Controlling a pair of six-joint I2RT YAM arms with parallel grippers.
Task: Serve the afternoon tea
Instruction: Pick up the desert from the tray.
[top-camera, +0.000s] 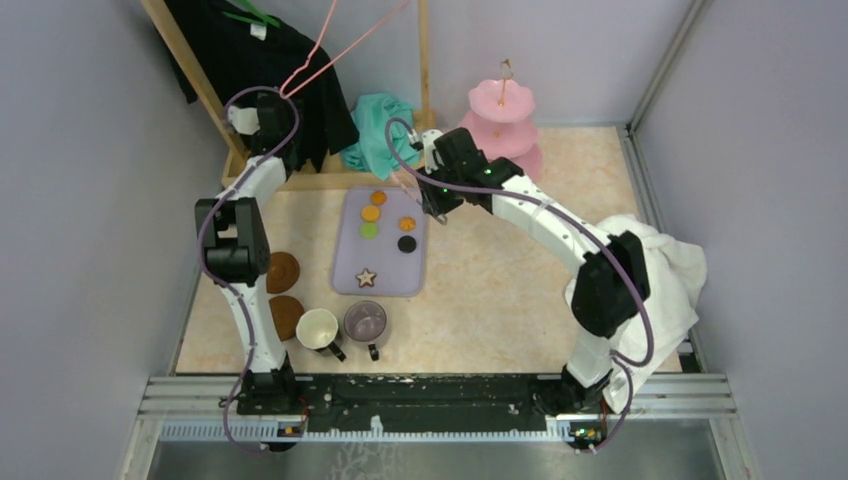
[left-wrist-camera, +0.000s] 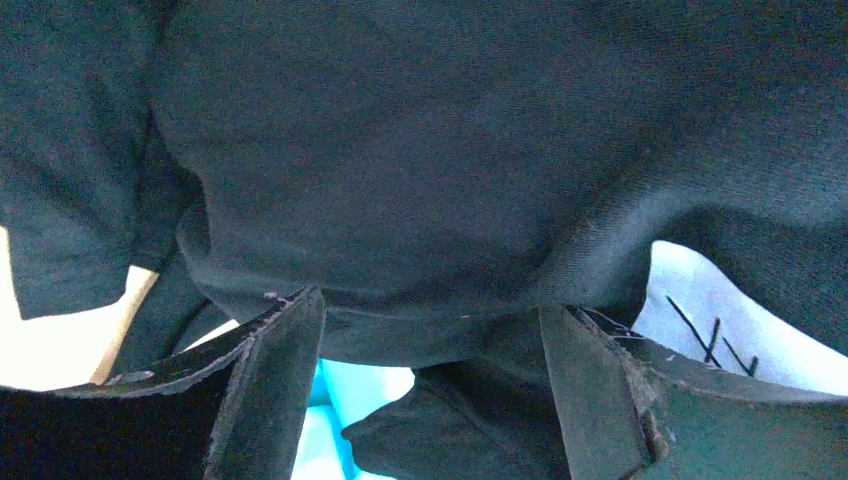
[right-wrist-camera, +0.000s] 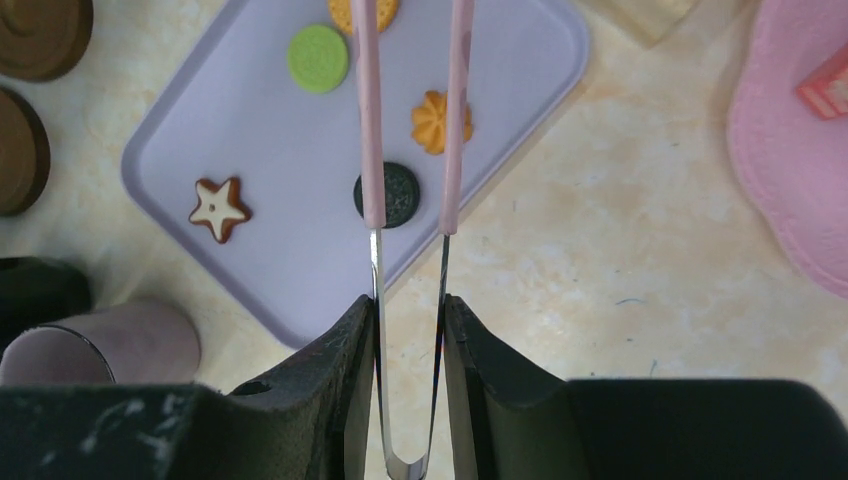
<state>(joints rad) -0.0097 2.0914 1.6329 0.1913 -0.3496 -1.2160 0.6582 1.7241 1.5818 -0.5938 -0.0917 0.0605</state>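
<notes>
Overhead, a lilac tray (top-camera: 345, 255) on the counter (top-camera: 500, 290) carries six sweets: three orange rounds (top-camera: 370, 213), one green round (top-camera: 369, 230), one black round (top-camera: 407, 243) and one star cookie (top-camera: 366, 277). Two brown coasters (top-camera: 282, 272), one cream mug (top-camera: 318, 328) and one greyish-purple mug (top-camera: 365, 322) stand by its near left corner. One pink three-tier stand (top-camera: 503, 125) is at the far edge. The left tool (top-camera: 248, 118) is up at a black garment (top-camera: 300, 70), and the right tool (top-camera: 432, 200) is over the tray's far right corner.

From the left wrist, the jaws are wide apart and grip nothing. The garment fills the view, and the dark strokes on a white patch (left-wrist-camera: 710, 330) cannot be read.

From the right wrist, the tool is closed on one pair of tongs (right-wrist-camera: 370, 150) with pink tips. The tips reach past the black round, out of the top of the view.
</notes>
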